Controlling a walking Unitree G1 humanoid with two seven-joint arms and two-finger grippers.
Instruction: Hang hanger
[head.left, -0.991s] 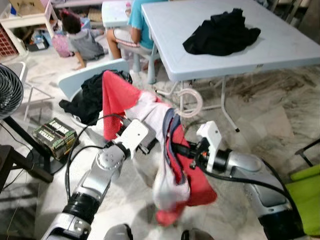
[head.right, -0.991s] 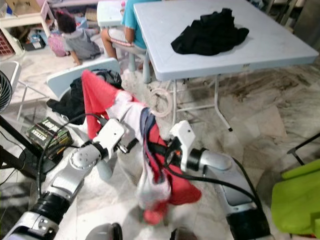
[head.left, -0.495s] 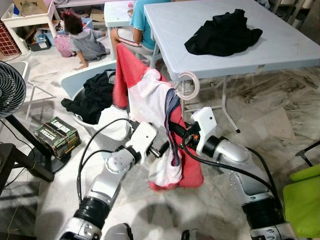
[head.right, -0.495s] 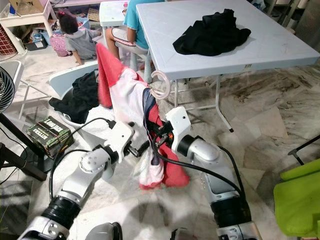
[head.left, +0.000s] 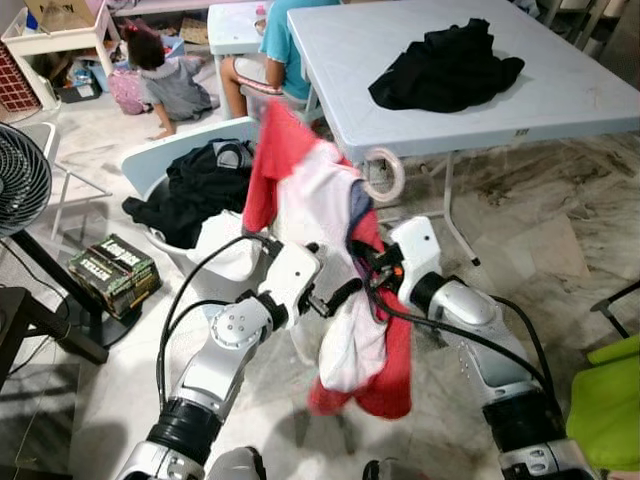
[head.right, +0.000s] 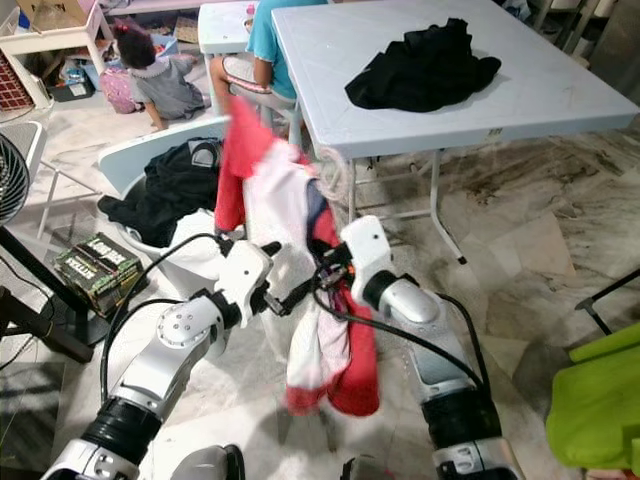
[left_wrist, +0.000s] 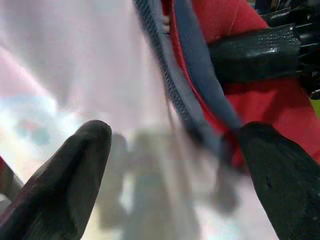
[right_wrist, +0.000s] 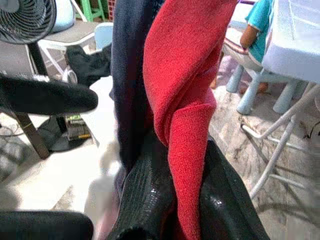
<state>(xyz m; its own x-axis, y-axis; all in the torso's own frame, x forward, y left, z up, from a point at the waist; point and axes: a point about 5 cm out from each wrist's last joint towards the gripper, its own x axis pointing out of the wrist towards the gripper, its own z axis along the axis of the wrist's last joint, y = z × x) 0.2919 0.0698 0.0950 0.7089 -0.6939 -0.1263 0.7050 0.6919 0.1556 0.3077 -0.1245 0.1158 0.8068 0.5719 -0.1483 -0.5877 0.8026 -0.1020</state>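
A light blue table (head.left: 420, 110) is standing at twelve o'clock with a black garment (head.left: 445, 65) heaped on it. Below its near edge, a bundle of red and white clothes (head.left: 335, 260) is hanging lengthwise, covering most of the hanger (head.left: 385, 172); just its pale hook is curling out at one o'clock beside the table edge. The right gripper (right_wrist: 172, 200) is pinching the red cloth. The left gripper (left_wrist: 175, 165) is spread wide against the white fabric, blurred.

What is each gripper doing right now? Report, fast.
Left gripper: jaws open, spread around the white and red garment.
Right gripper: jaws shut on the garment's red cloth.
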